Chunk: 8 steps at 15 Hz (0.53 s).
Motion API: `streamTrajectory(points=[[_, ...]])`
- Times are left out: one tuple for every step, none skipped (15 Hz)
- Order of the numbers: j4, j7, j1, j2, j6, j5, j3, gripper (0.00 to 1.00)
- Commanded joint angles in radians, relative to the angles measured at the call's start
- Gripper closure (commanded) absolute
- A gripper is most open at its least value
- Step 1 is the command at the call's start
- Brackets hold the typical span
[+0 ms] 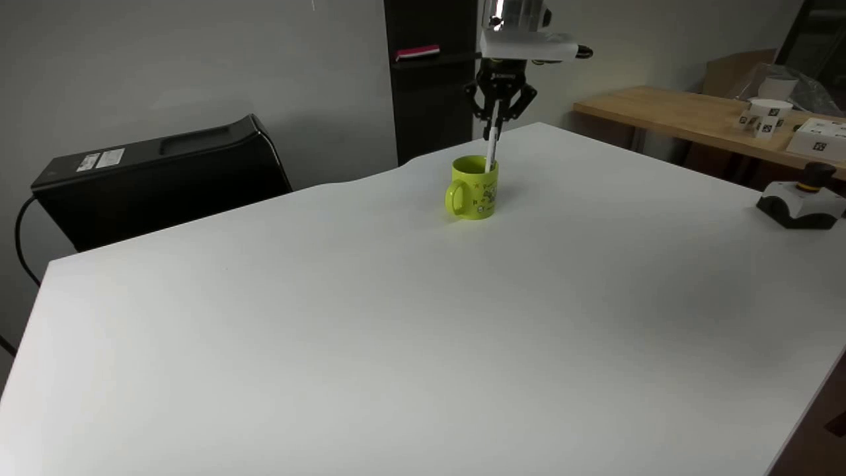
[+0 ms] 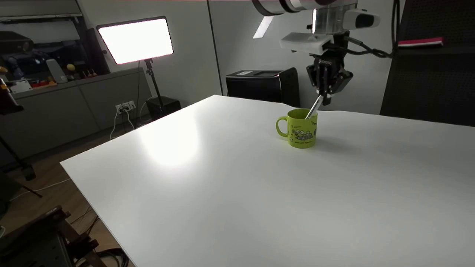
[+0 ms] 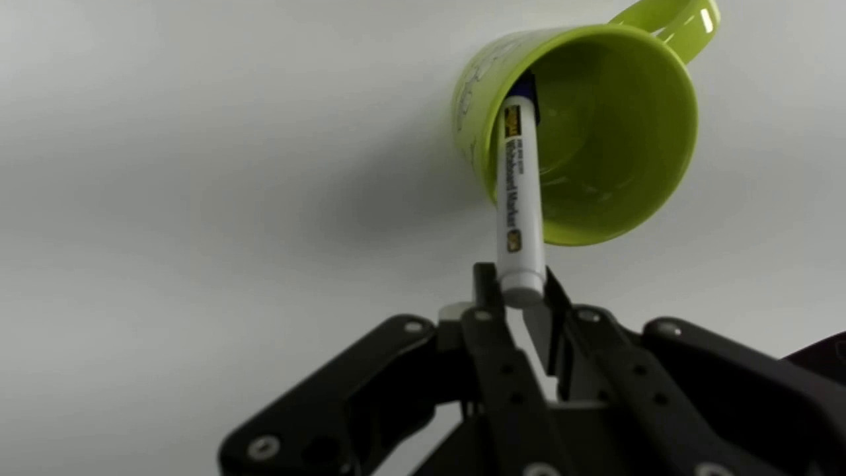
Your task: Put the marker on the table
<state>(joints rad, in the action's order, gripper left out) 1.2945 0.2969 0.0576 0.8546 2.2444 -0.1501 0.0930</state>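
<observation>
My jaws grip the marker [image 3: 521, 192], capped end inside the mug [image 2: 301, 129]; grasp prob. done, lift-out & counter [image 2: 237, 193] placement TBD.

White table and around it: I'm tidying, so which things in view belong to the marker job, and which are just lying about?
Belong to the job:
marker
gripper holding it
white table
lime-green mug, with the marker's blue end inside

Just lying about:
black-knobbed box
white box on the wooden table
</observation>
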Motion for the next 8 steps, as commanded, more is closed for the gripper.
streamTrajectory(points=[[-0.027,0.048,-0.019,-0.036,-0.056,0.030,0.020,0.96],[-0.039,0.051,-0.022,-0.042,-0.067,0.035,0.022,0.96],[-0.051,0.053,-0.023,-0.049,-0.081,0.038,0.021,0.96],[-0.062,0.055,-0.025,-0.054,-0.090,0.040,0.021,0.96],[-0.074,0.057,-0.028,-0.061,-0.101,0.044,0.022,0.96],[-0.084,0.058,-0.030,-0.067,-0.109,0.048,0.022,0.96],[-0.094,0.059,-0.032,-0.073,-0.120,0.053,0.022,0.96],[-0.105,0.061,-0.037,-0.079,-0.130,0.061,0.022,0.96]])
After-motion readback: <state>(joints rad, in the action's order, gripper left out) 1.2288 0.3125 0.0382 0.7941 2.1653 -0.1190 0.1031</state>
